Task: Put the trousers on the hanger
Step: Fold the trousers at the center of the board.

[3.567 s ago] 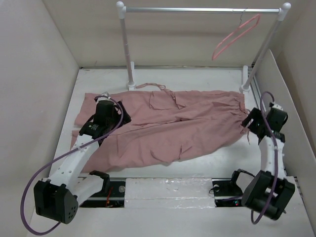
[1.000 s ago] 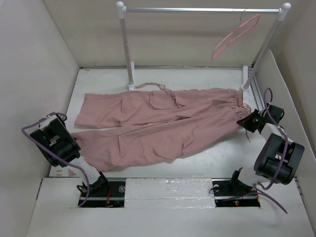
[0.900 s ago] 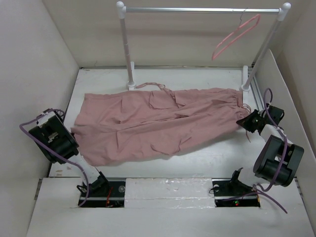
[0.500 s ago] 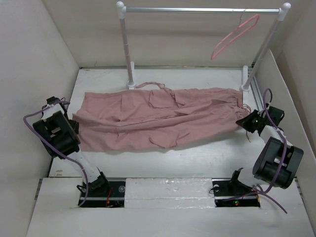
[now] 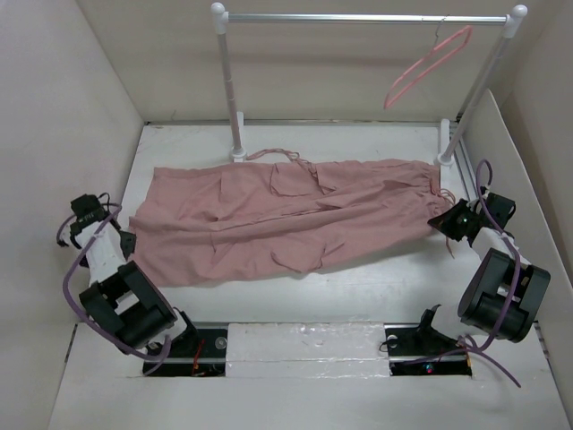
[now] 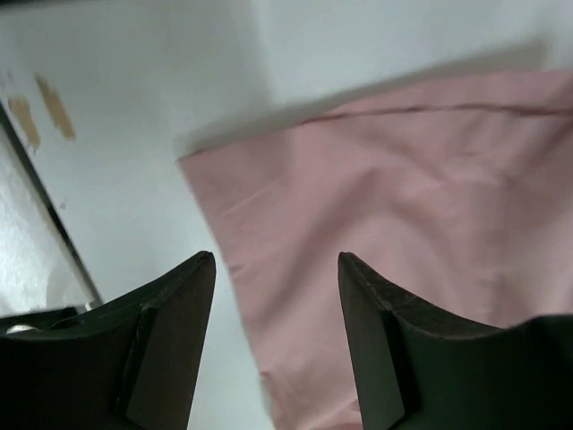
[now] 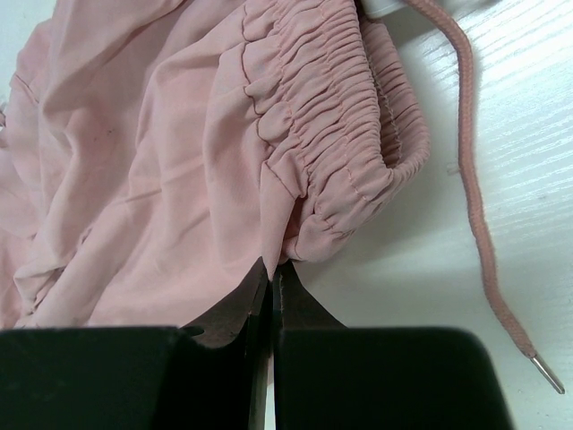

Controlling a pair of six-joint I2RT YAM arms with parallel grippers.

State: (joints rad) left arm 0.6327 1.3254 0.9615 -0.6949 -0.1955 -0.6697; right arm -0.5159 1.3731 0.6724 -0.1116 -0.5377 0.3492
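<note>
From above: shows the trousers (image 5: 286,215) lying flat and wrinkled on the white desk (image 5: 358,278), running from centre left to centre right of the frame. Shows the hanger (image 5: 421,63) at upper right, hooked on the rail (image 5: 358,17) and tilted, well apart from the fabric. Puts the right hand (image 5: 445,219) at centre right, touching the right end of the trousers. Puts the left arm (image 5: 106,260) at lower left, just beside the left edge of the trousers.

Left wrist view: shows the left hand (image 6: 276,262) spread wide, both dark fingers (image 6: 170,340) at the bottom of the frame with nothing gripped between them. Looks down on a smooth corner of pink cloth filling the centre and right, with bare desk on the left and along the top. Cannot tell whether the fingers touch the cloth.

Right wrist view: shows the right hand pressed together at bottom centre, pinching a fold of the trousers just under the gathered elastic band (image 7: 331,116). Fills the left and centre with crumpled pink cloth. Shows the drawstring (image 7: 472,197) lying loose on the desk down the right side, ending in a metal tip (image 7: 548,374) at lower right, apart from the hand.
</note>
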